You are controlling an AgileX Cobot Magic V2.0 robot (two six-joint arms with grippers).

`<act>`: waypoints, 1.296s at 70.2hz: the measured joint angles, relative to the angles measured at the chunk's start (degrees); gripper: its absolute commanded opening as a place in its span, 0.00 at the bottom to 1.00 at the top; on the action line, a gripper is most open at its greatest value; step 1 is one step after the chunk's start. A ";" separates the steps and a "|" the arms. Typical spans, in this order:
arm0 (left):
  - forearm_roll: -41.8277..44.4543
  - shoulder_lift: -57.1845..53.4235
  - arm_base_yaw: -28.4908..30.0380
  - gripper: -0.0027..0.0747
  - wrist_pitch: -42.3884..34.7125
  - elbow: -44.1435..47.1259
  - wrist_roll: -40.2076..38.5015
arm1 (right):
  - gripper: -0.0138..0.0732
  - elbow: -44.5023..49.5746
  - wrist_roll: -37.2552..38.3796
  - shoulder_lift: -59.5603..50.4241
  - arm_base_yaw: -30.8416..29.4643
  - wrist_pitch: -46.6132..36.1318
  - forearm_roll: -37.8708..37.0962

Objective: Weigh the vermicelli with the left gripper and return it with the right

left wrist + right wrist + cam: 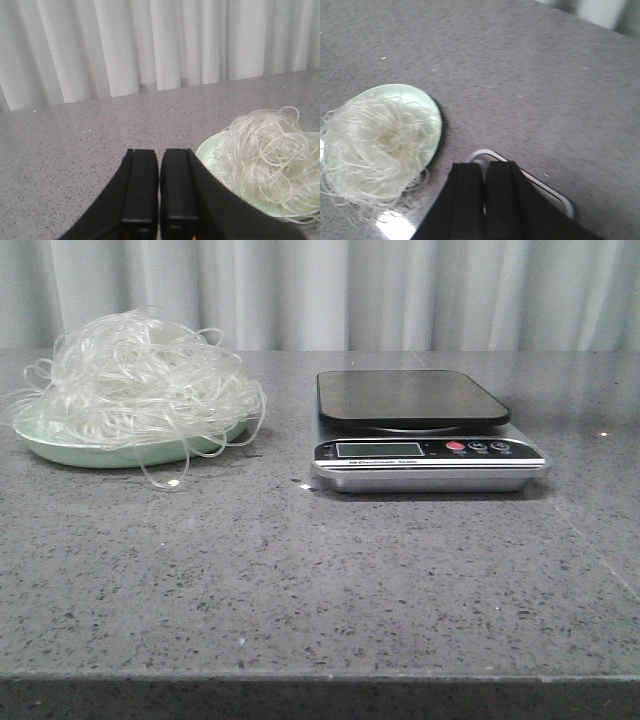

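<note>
pale pleated curtains (400,290) hang behind a grey speckled desk (300,580), and everything on it sits quiet. over at ten o'clock in the front view, the vermicelli (140,380) piles up in a fluffy heap on a mint-green plate (60,445), strands and loops spilling over the rim, one loop trailing down onto the desk at the near side. well apart from it, at about one o'clock, a silver kitchen scale (425,435) stands with its dark platform bare, the display and small buttons facing the camera.

neither arm shows in the front view. from the left wrist, the left pincer (159,200) is pressed narrow, its two black fingers (140,185) side by side with only a thin slit between them, holding nothing; the plate and noodles lie just beside it, off to one side. from the right wrist, the right pincer (483,200) is likewise squeezed together and carrying nothing, hovering above a corner of the scale, with the vermicelli and its plate nearby.
</note>
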 measured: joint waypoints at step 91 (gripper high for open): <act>0.00 0.00 0.00 0.21 0.00 0.00 0.00 | 0.33 78.73 0.00 -65.28 -17.33 -40.90 -6.53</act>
